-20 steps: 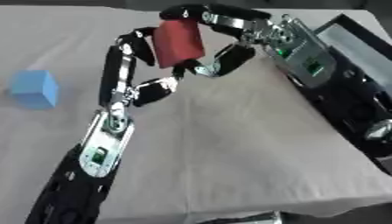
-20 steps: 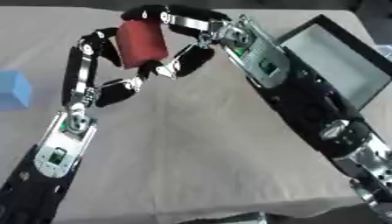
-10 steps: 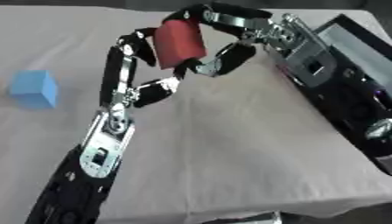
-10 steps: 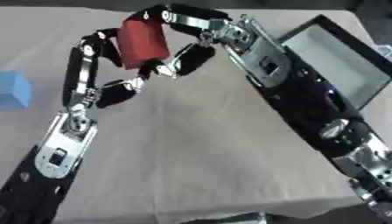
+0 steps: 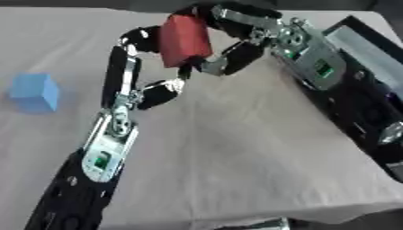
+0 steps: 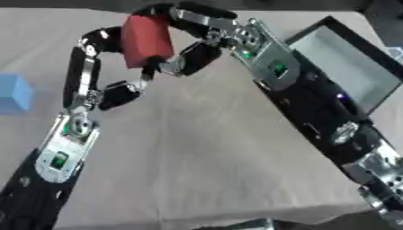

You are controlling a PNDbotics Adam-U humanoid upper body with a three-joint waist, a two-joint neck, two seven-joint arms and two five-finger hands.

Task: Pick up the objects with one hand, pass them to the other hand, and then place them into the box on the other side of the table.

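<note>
A red block [image 5: 185, 40] hangs above the table's far middle, held between both hands. My left hand [image 5: 119, 76] reaches up from the lower left; its fingers curl onto the block's left side and its thumb comes to the block's lower edge. My right hand [image 5: 291, 40] comes in from the right, fingers curled over the top of the block and thumb under its right side. A blue cube [image 5: 35, 92] sits on the table at the left. The black box [image 6: 346, 63] with a grey inside lies at the right edge.
A beige cloth [image 5: 236, 157] covers the table, and its front edge runs along the bottom of the views. My right forearm stretches along the box's near side.
</note>
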